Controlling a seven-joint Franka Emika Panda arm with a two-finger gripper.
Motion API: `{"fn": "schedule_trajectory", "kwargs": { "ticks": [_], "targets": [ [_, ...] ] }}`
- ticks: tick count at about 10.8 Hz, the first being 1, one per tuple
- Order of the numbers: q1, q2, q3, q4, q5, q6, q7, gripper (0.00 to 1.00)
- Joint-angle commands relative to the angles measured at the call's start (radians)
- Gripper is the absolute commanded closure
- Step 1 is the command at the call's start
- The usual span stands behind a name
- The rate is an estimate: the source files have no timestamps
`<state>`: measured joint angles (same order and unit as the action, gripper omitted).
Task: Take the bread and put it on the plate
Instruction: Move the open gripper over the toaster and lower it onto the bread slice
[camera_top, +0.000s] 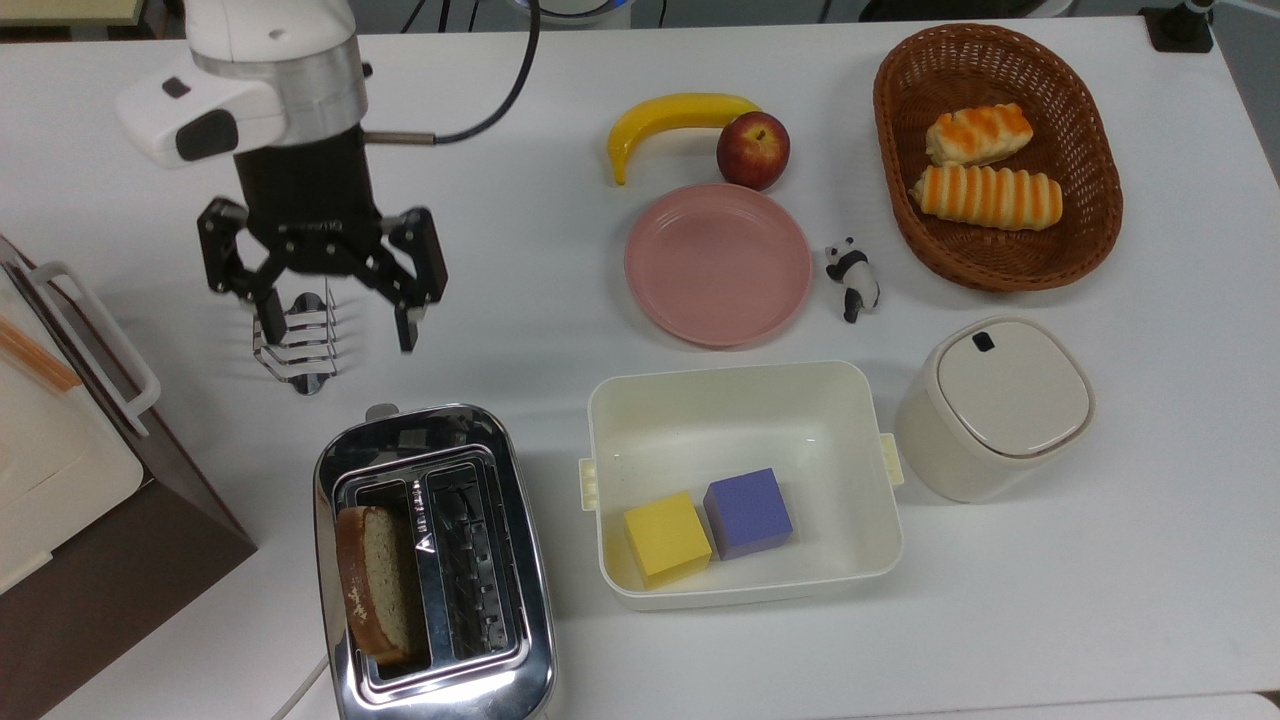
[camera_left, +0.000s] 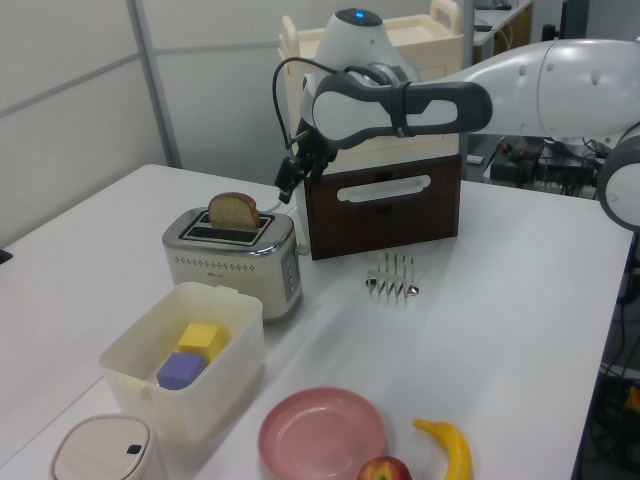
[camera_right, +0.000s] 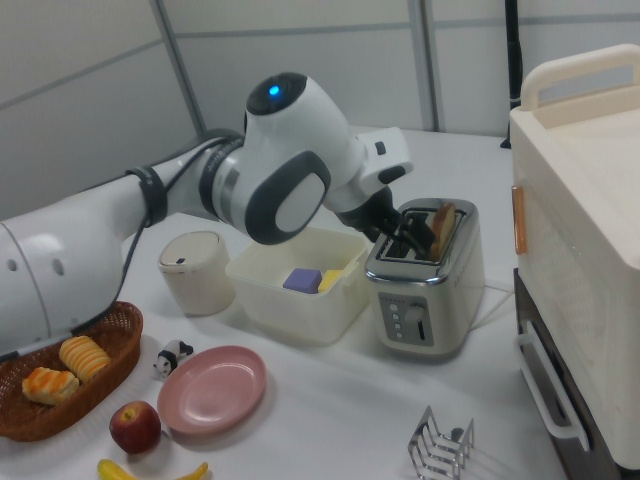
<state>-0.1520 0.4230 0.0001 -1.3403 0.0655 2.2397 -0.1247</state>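
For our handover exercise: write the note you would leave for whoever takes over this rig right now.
Pincer: open, empty, in the air above the toast rack in the top view, short of the toaster.
Bread: upright in the toaster slot on the top view's left, untouched.
Plate: bare, beside the apple and the panda.
Done: nothing on the plate yet.
Left: reach the bread, grip it, lift it out, carry it over, lay it on the plate.

Your arm reaching in from the top view's upper left, wrist tilted off straight down, gripper (camera_top: 333, 322) hanging above the table, fingers (camera_top: 407, 328) spread wide, holding nothing
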Motion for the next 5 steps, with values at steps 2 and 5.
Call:
{"fn": "schedule_trajectory", "kwargs": {
  "ticks": [2,5],
  "targets": [
    [0.003,0.066,-0.002,-0.014,0.043,0.225,0.008,0.00],
    [0.005,0.137,0.033,-0.019,0.045,0.429,0.016,0.00]
  ]
}}
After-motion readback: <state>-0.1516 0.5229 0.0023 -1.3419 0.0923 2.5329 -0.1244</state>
